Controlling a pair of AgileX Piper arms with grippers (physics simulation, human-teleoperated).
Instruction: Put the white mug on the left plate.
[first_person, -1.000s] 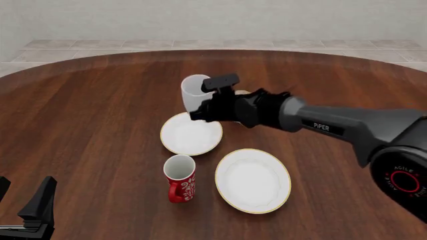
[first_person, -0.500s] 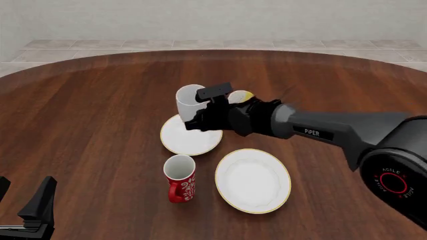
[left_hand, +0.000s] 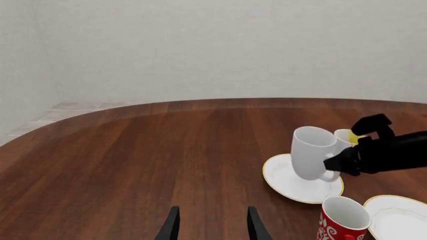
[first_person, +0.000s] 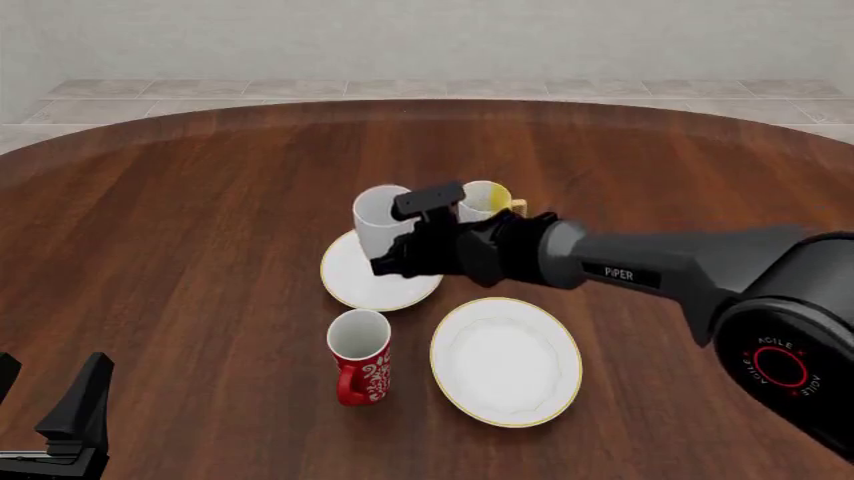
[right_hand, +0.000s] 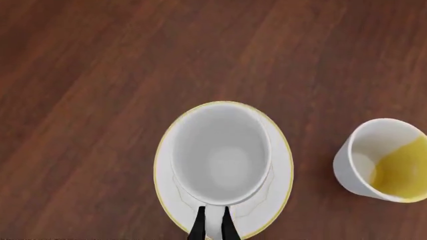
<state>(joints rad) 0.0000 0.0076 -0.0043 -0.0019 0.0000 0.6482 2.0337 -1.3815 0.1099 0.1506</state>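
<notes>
Jaws of the right gripper (right_hand: 213, 224) pinch the handle of the big glossy white mug (right_hand: 221, 154), upright right over the small gold-rimmed white plate (right_hand: 167, 170) mid-counter, maybe touching. Left gripper (left_hand: 210, 227) waits open, far off.

right arm (first_person: 641, 262) reaches forward, jaws clamped; left gripper (left_hand: 208, 227) parted, low.

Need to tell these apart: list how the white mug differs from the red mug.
The white mug is plain and larger; the red mug is patterned and smaller. The white mug is over the left plate, held by the right gripper; the red mug stands free on the table. Both are upright.
</notes>
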